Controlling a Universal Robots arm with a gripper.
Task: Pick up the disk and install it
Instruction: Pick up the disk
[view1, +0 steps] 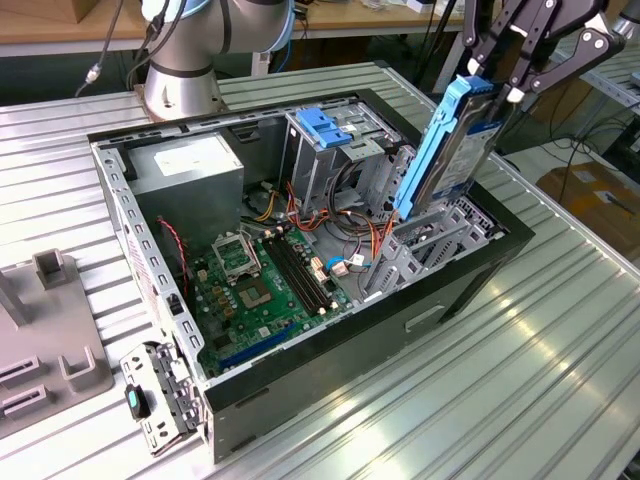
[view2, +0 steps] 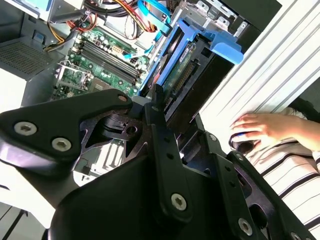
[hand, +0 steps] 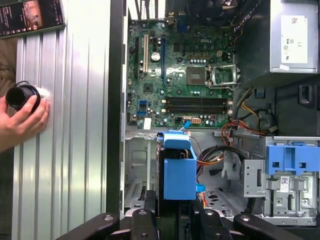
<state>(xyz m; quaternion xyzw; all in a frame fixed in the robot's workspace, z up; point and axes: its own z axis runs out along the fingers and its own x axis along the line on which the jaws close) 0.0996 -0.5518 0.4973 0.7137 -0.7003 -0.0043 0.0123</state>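
Leaning steeply in exterior view, disk (view1: 441, 150) in hand (view1: 493, 80).

the disk (view1: 450, 150) has a carrier of smooth bright blue plastic around a dark, faintly shiny body. the gripper (view1: 497, 88), upper right of the exterior view, is matt black. the table (view1: 540, 380) is ribbed silvery metal with a soft sheen. the computer case (view1: 340, 352) is black outside, bare grey sheet metal inside.
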